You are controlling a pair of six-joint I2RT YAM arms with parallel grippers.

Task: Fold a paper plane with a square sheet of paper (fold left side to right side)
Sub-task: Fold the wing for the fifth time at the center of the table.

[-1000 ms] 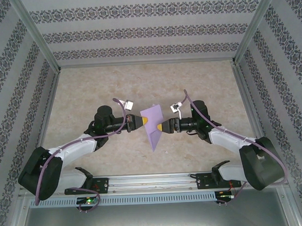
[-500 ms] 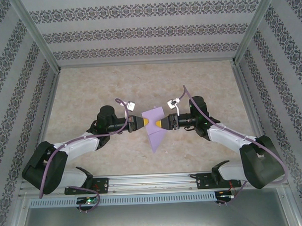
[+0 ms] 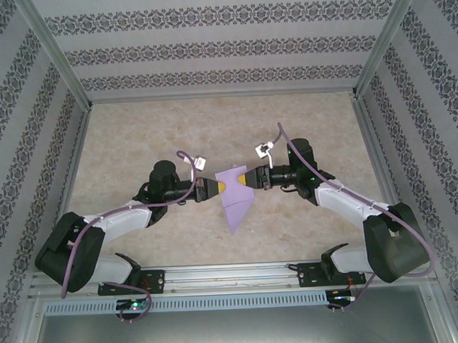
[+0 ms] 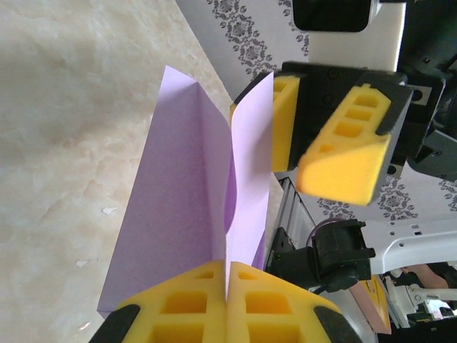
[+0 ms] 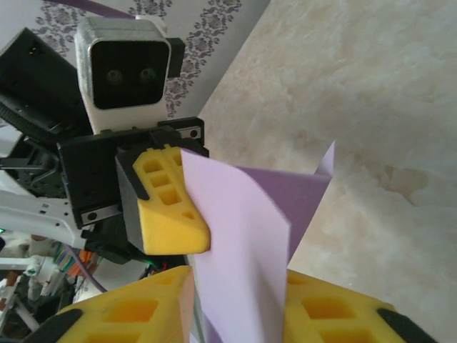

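Patterned walls box in 3 sides of a beige marbled tabletop. A metal rail runs along the near edge w/ both arm bases on it. Left arm & right arm, white links w/ black joints, reach inward & meet nose to nose around mid-tabletop.

Left end effector: yellow fingers pressed tight together, clamped on the sheet of paper. In the left wrist view the paper's edge disappears into the seam btw them.

Right end effector: fingers sit either side of a paper flap, w/ a gap btw them visible in the right wrist view. Can't tell if the pads actually pinch the flap or just bracket it.

Sheet of paper: lavender, plain, already creased, not a flat square. It sits btw the 2 end effectors, upper part clearly off the tabletop, flaps roughly upright. Can't tell if the lower tip touches.
- Top view: wider end up by the fingers, tapering to a point twd the arm bases.
- Left wrist view: 2 flaps splay from a crease into a narrow V. One is shaded; the other is lighter & overlaps the right end effector's far finger.

A small camera on a white bracket sits by the left wrist.
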